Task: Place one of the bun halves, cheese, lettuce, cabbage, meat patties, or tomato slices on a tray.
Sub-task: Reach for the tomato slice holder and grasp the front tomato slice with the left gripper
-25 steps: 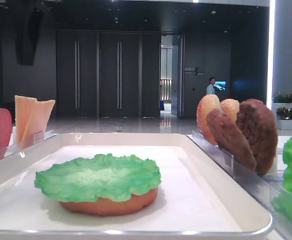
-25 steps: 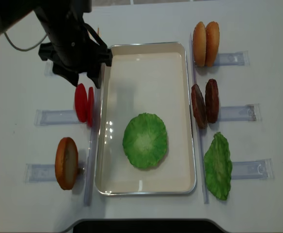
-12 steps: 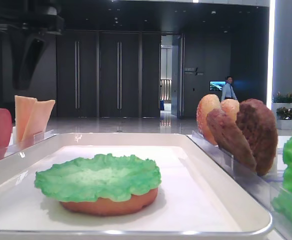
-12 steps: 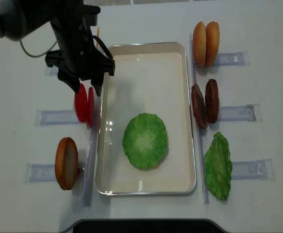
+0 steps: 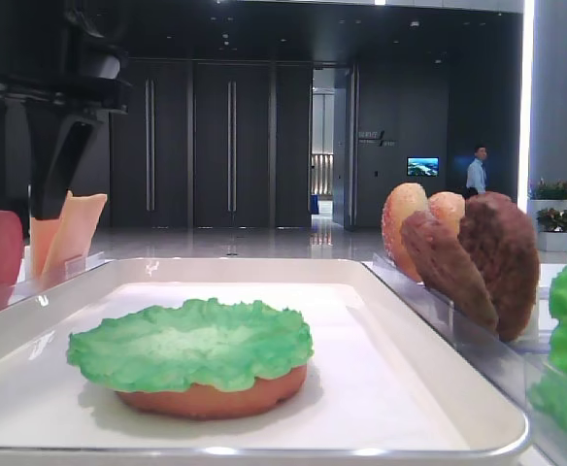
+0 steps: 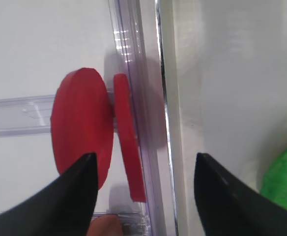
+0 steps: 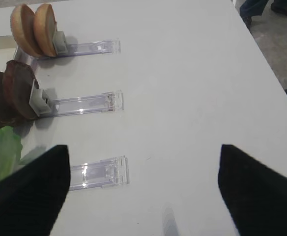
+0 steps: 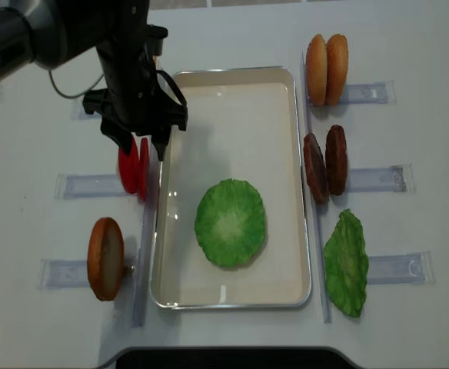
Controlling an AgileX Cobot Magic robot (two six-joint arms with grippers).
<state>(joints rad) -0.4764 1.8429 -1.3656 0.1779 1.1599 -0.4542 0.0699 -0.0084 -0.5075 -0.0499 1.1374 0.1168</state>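
Observation:
The white tray holds a green lettuce leaf lying on a bun half. Two red tomato slices stand on edge in a clear holder just left of the tray. My left gripper hangs open right above them. In the left wrist view the slices sit between and ahead of the dark fingers, nothing gripped. My right gripper is open over bare table, right of the holders.
Two bun halves, two meat patties and a lettuce leaf stand in holders right of the tray. Another bun half stands at front left. Cheese slices stand at the far left, partly behind the left arm.
The left gripper has come down to just over the tomato slices, still open. Everything else is unchanged.

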